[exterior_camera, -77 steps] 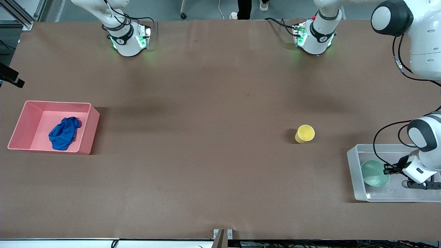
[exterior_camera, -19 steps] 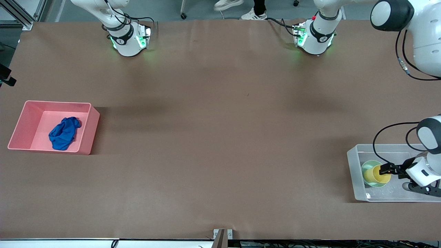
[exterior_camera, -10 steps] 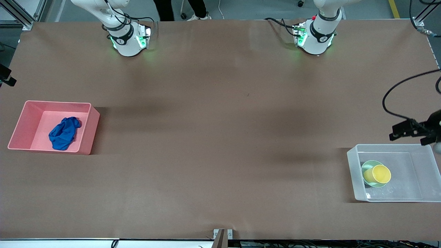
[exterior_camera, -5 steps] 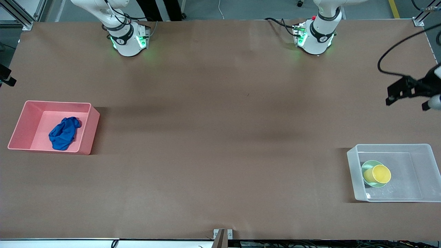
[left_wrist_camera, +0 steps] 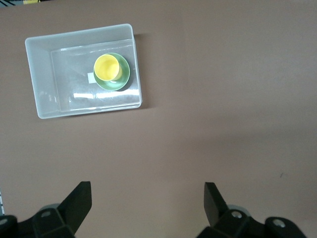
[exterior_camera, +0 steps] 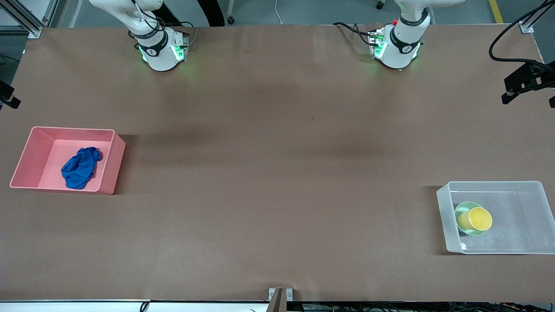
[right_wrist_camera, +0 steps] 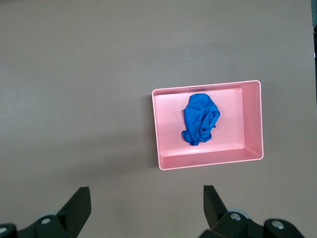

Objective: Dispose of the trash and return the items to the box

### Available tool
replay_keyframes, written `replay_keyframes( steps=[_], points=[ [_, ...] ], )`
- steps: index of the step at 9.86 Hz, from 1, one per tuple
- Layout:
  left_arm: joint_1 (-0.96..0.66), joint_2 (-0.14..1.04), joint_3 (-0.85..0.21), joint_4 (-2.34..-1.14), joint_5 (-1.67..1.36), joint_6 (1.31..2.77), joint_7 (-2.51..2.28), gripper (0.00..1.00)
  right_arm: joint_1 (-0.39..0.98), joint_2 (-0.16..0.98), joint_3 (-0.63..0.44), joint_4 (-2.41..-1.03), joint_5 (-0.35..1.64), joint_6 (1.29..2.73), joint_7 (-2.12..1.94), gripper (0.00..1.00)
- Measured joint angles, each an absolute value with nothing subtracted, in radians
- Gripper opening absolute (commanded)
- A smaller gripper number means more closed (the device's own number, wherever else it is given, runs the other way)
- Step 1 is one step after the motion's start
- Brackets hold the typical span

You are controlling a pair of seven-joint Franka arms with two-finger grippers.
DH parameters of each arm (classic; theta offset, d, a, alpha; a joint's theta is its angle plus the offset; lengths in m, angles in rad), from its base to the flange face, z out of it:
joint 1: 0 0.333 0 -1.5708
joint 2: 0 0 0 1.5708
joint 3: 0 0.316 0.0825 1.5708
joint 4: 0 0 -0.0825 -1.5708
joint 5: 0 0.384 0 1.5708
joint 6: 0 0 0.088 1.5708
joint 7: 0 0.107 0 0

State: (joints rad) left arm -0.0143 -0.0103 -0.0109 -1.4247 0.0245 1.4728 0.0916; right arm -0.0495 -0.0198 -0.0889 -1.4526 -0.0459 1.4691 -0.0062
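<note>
Everything looks put away: the blue cloth (exterior_camera: 80,167) lies in the pink bin (exterior_camera: 26,149), and the yellow cup (exterior_camera: 474,219) sits in the green bowl (exterior_camera: 460,210) inside the clear box (exterior_camera: 494,186). The left tool (left_wrist_camera: 147,201) hangs wide open and empty high over the tabletop (exterior_camera: 277,173) at its own end. The right tool (right_wrist_camera: 147,203), equally open and empty, hangs above the bin's end, so I'd say nothing remains but parking.

Blue cloth wad (exterior_camera: 81,167): crumpled, lying inside pink bin (exterior_camera: 110,162) at the right arm's end of the table. Yellow cup (exterior_camera: 474,219): tilted, mouth showing, seated in mint-green bowl (exterior_camera: 462,209). Bowl upright, resting on the bottom of clear box (exterior_camera: 444,208) at the left arm's end, toward the box end nearer the table's middle.
</note>
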Motion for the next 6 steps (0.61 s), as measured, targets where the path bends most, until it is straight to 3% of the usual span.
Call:
replay_keyframes(
  steps=[6],
  points=[
    [-0.013, -0.019, -0.070, -1.477, 0.024, 1.474, -0.003, 1.00, -0.054, -0.020, -0.090, -1.452, -0.046, 1.469, -0.006, 1.00]
  ],
)
